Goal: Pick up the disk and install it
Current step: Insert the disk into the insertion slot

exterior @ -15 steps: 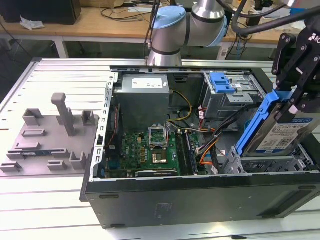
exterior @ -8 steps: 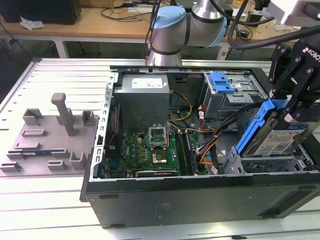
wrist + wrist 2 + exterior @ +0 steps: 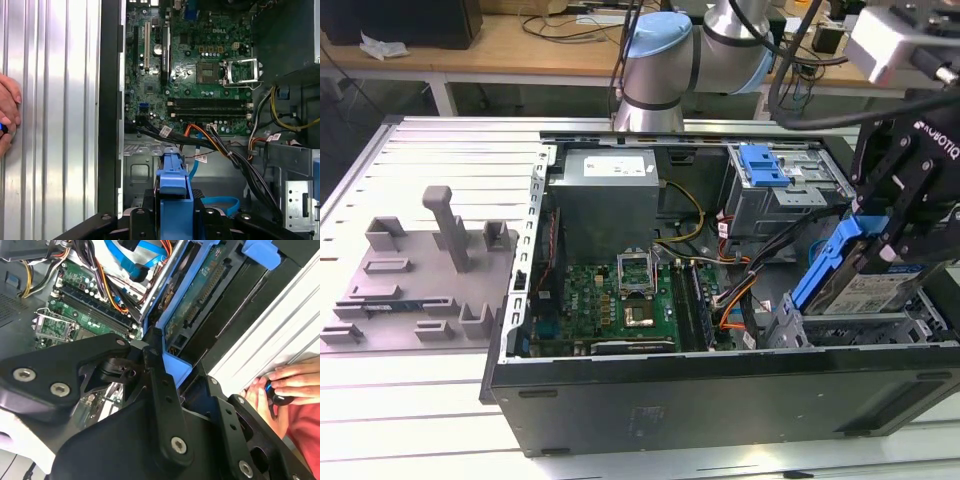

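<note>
- The gripper (image 3: 876, 250) is pinched on the disk (image 3: 868, 292), with its fingers closed on either side of the blue carrier bracket (image 3: 174, 197).
- The disk hangs tilted over the metal drive cage (image 3: 865, 328), in the corner of the open computer case (image 3: 720, 400) at the exterior view's right. I cannot tell whether its lower edge touches the cage.
- The step in hand looks like seating the disk. It would go best with the disk levelled so the bracket's sides run parallel to the cage walls, then eased in straight, because a tilted entry is likely to jam.
- The bundle of cables (image 3: 220, 145) lies just beside the cage, between it and the motherboard (image 3: 195, 60). They could snag or get trapped under the disk, so the path should stay clear of them.
- The grip is on plastic and could slip under a hard push.
- A person's hand (image 3: 7, 117) rests on the worktop (image 3: 55, 100), apart from the case.
</note>
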`<state>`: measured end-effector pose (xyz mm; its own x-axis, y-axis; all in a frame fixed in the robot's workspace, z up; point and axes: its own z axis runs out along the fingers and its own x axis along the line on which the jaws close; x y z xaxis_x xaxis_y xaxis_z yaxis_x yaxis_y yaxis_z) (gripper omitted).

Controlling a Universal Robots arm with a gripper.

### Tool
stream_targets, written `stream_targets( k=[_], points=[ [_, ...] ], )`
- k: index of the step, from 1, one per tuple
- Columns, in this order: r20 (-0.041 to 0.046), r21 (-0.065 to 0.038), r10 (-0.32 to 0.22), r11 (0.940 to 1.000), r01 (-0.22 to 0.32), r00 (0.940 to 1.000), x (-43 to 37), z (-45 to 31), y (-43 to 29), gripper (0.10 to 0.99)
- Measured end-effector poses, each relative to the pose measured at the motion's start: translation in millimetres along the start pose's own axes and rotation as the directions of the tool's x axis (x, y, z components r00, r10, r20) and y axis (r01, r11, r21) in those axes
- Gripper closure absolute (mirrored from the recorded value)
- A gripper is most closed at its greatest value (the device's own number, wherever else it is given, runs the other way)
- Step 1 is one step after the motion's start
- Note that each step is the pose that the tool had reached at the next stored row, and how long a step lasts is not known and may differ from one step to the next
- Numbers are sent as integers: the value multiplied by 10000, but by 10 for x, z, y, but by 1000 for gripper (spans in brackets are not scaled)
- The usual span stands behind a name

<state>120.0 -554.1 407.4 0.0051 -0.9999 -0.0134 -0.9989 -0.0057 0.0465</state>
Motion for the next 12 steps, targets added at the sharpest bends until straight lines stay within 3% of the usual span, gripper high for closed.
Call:
stream_targets(
  k=[3,6,7,8,12],
  points=[
    [-2,1,-2,10000,2,10000,8,68,-3,710],
    [-1,-1,-1,10000,1,10000,8,75,-3,529],
    [-2,0,0,10000,0,10000,8,75,-3,529],
    [-2,0,-10,10000,10,10000,8,75,-3,463],
    [-3,-1,-56,10000,56,10000,8,75,-3,463]
  ],
)
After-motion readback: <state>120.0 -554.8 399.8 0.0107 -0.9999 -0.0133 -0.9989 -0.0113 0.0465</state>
